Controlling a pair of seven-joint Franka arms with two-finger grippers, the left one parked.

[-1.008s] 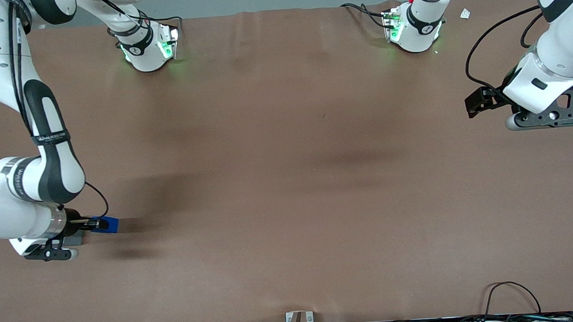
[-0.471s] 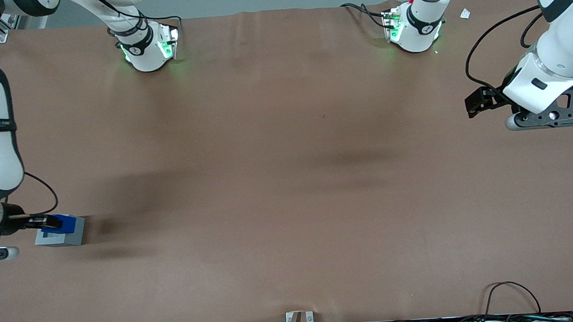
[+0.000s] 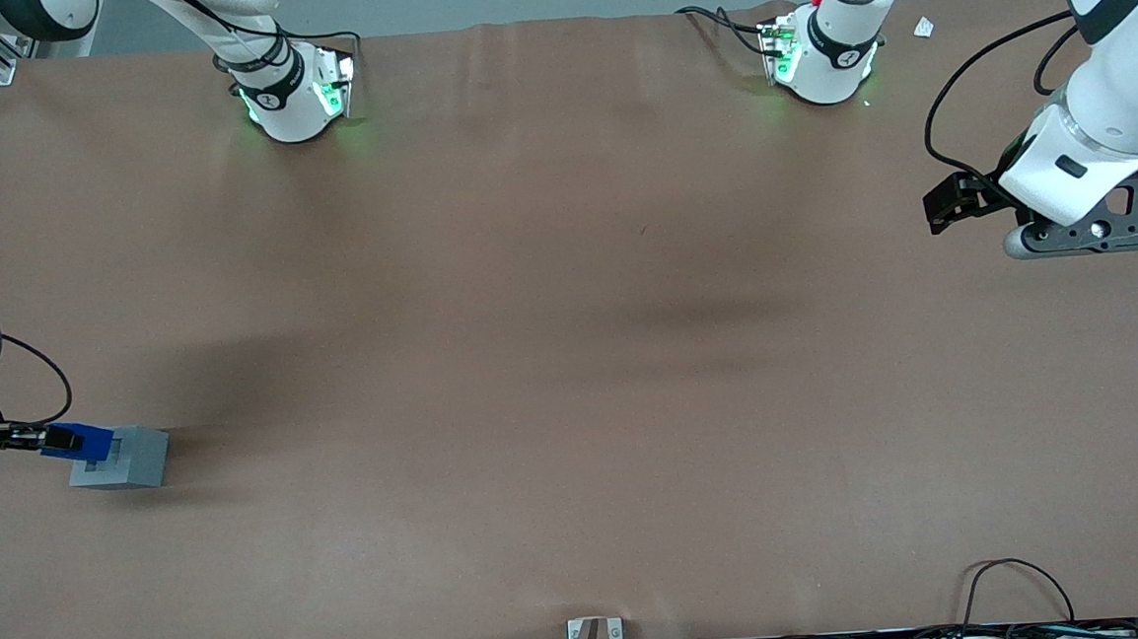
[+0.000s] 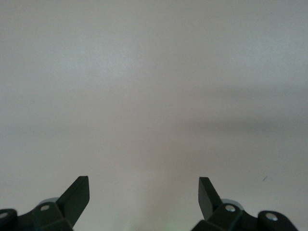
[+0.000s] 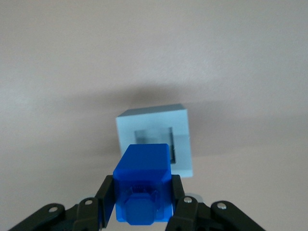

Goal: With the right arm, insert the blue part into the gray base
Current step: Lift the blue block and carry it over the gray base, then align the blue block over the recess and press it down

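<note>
Now your gripper is clamped on the blue part, held above the gray base, socket partly hidden.

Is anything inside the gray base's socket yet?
Nothing seen in it: the gray base shows an open socket. The gripper, jaws shut on the blue part, holds it above the base's edge, hiding part of the socket.

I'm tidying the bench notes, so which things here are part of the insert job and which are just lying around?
Part of the job:
- small bright blue plastic block, held in the right arm's black two-finger hand above the base's edge
- light gray plastic cube with its square socket unfilled

Just lying about:
- small white scrap toward the parked arm's end
- black cables at the table edge
</note>
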